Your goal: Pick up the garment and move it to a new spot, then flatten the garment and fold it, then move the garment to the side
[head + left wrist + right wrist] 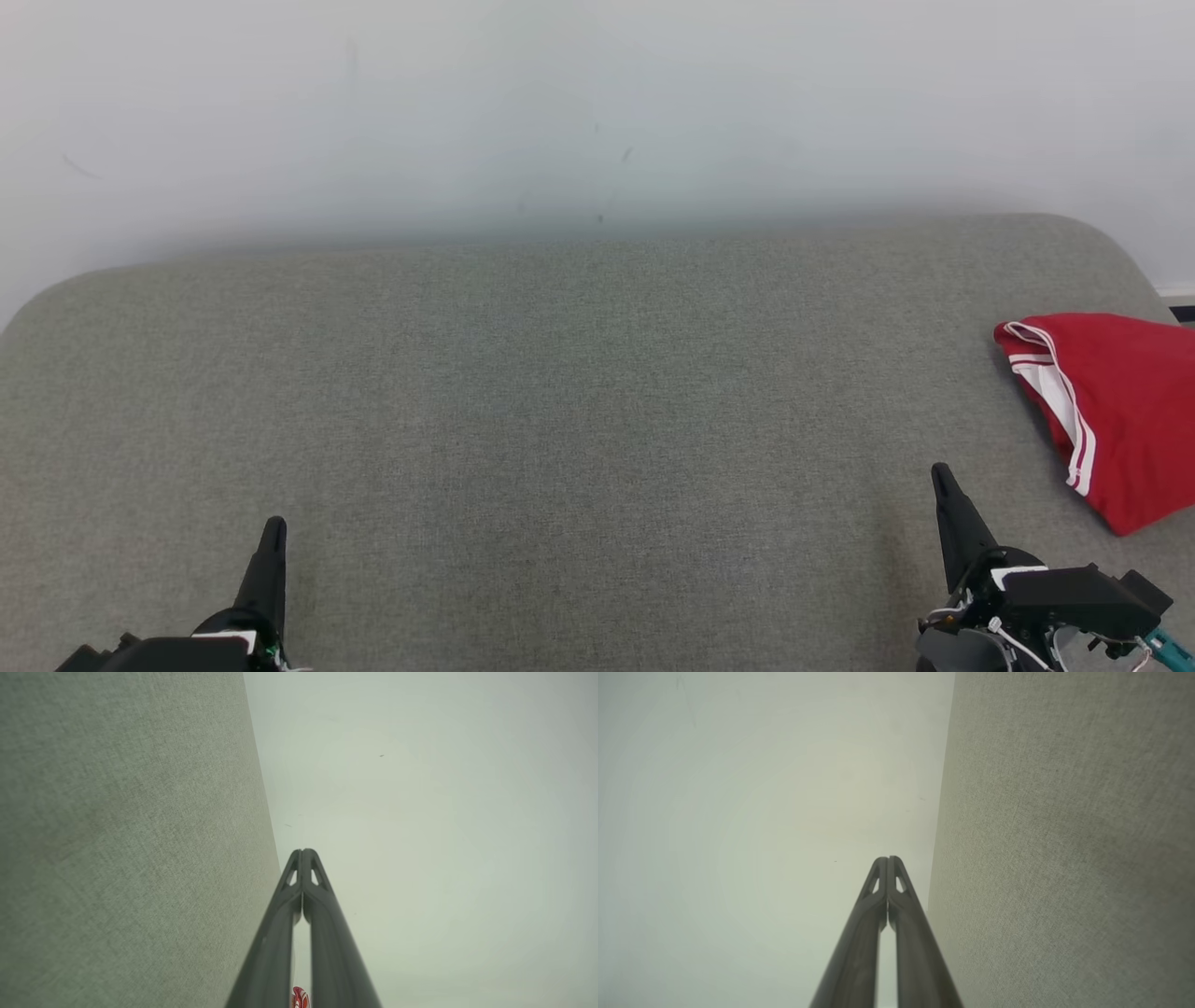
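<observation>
The head camera sits high, looking forward and down across the wide grey-green woven fabric surface to the plain pale wall behind it. Each wrist camera rides low and close to that surface, rolled on its side, sighting along the dark two-fingered left gripper or right gripper at the wall; all three views share the surface's far edge against the wall

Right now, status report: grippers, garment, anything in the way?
Shut and empty: left gripper, right gripper. At grey surface's right edge, red garment lying, lettering unseen. Nothing between right gripper and it.
</observation>
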Robot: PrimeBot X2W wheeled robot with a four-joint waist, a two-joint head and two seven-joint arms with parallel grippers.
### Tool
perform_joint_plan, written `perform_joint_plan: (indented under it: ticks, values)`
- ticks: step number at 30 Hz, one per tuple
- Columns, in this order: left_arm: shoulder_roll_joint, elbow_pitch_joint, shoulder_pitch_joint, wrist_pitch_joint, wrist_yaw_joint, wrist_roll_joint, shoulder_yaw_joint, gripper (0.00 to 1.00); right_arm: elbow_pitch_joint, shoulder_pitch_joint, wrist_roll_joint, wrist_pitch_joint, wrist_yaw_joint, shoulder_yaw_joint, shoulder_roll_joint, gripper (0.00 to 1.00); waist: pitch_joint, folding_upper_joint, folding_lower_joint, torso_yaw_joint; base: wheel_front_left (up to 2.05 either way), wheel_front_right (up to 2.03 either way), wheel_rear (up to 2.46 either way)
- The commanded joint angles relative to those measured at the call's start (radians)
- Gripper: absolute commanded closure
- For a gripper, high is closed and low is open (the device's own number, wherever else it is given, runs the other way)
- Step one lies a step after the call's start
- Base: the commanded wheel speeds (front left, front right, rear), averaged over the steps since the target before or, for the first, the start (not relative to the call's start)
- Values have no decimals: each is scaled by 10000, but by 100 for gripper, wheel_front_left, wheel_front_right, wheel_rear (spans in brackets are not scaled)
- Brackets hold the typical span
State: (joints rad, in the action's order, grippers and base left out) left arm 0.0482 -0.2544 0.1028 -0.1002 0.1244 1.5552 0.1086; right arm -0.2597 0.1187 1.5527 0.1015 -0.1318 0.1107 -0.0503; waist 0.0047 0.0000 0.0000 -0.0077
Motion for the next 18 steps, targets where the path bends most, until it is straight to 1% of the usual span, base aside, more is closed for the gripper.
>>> perform_joint_plan:
  ticks: [1, 6, 18]
  values:
    - [34, 58, 99, -70, 70, 211, 49, 100, 77, -105, 177, 58, 20, 19, 2, 100, -5, 0, 0, 14, 0, 0, 0]
    - [37, 89, 146, -180, 82, 594, 88, 100, 160, -132, 636, 153, 21, 52, 2, 100, -25, 0, 0, 72, 0, 0, 0]
    - [34, 88, 133, -166, 76, 595, 84, 100, 157, -133, 604, 163, 21, 49, 2, 100, -27, 0, 0, 78, 0, 0, 0]
